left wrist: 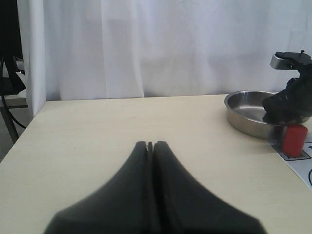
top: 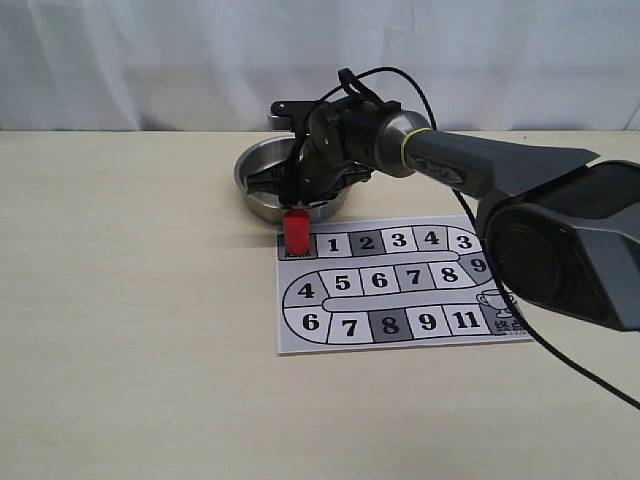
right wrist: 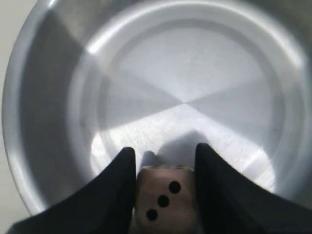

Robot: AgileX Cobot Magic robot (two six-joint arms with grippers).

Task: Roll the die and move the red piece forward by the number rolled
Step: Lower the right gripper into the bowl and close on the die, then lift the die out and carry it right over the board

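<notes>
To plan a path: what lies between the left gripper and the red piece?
Only bare table, as the left wrist view shows, from the left gripper to the red piece.

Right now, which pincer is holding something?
The right pincer, above the metal bowl: the die sits clamped between its fingers. The left pincer is shut on nothing, above the table.

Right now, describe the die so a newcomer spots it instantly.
Find the steel bowl beside the numbered game board. The right gripper hangs over it, pinching the die: a small beige cube, three dark pips showing, unlike the red piece outside.
</notes>
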